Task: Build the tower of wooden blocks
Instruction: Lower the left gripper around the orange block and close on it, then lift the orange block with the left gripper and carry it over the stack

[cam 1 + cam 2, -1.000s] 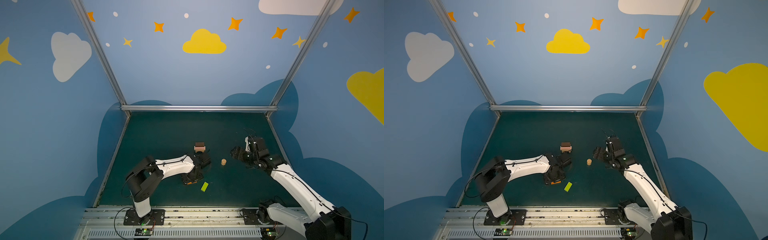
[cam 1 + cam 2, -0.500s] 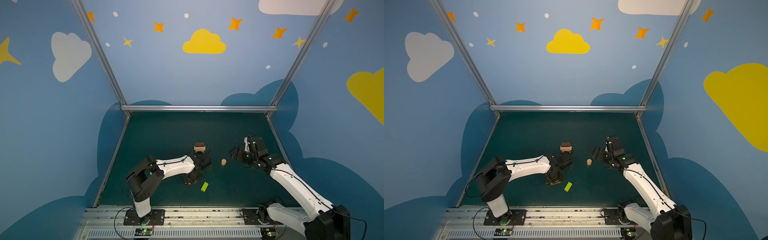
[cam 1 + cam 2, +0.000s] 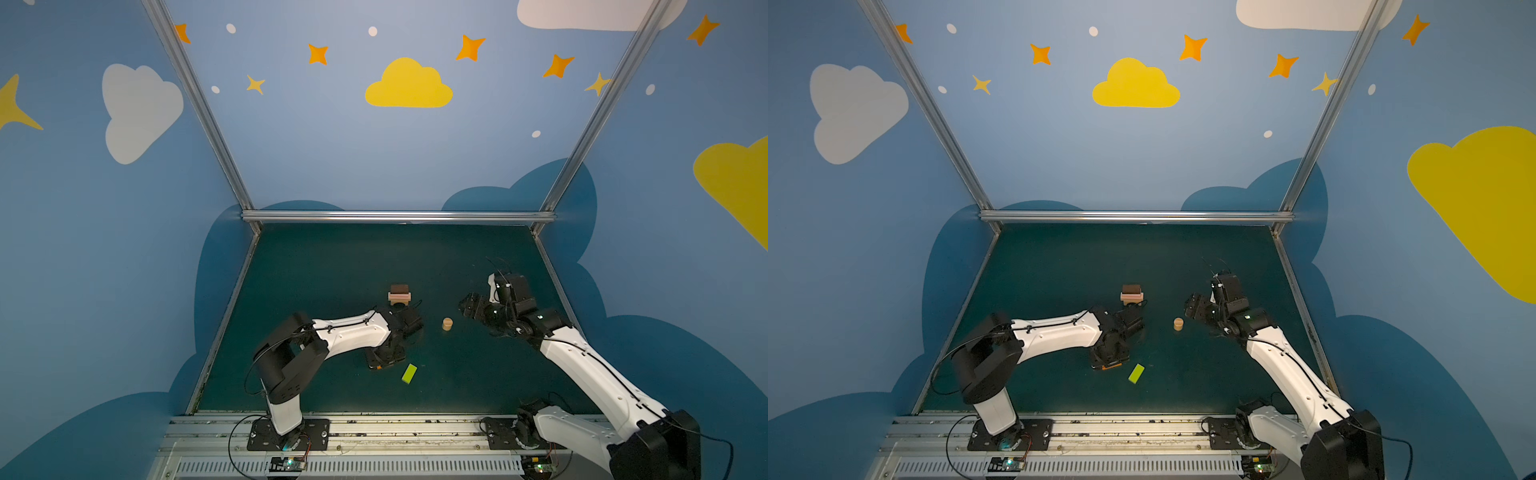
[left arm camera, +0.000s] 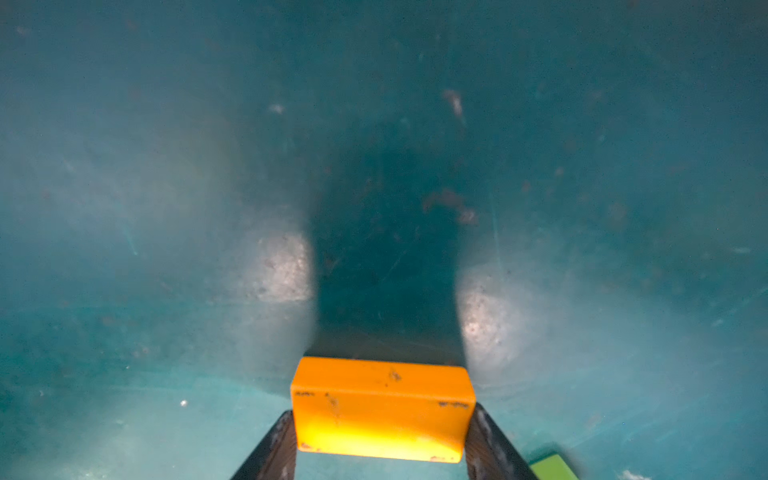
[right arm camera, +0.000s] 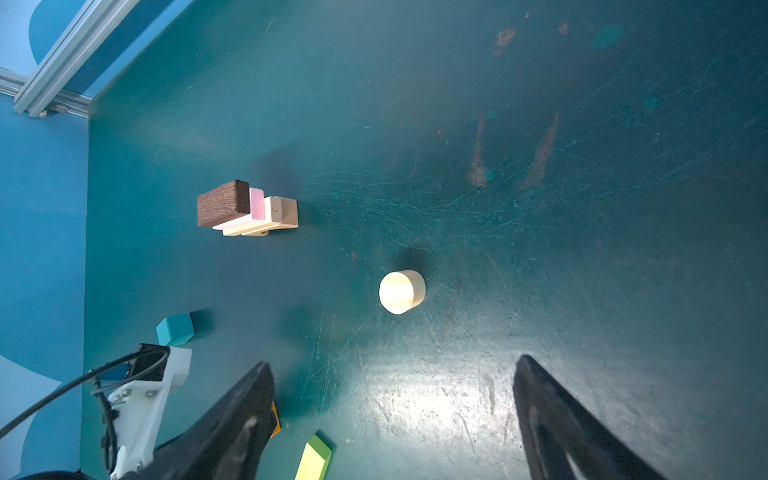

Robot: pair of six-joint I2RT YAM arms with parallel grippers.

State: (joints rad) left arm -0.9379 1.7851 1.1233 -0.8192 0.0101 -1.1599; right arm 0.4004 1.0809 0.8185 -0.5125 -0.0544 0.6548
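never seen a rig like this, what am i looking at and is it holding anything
Two robot arms with two-finger grippers sit at a green table. The two wide pictures come from two cameras above; the close-ups come from cameras on each wrist. On the table: a started tower with a dark brown brick on top, a tan cylinder, a lime green brick and a teal cube. The left gripper is closed on an orange brick; the right gripper is open, empty.

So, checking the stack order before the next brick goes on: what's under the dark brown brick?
Under the dark brown brick sits a pink brick, then a tan plank, then the tan arch on the table. Whatever is inside the arch's opening cannot be made out.
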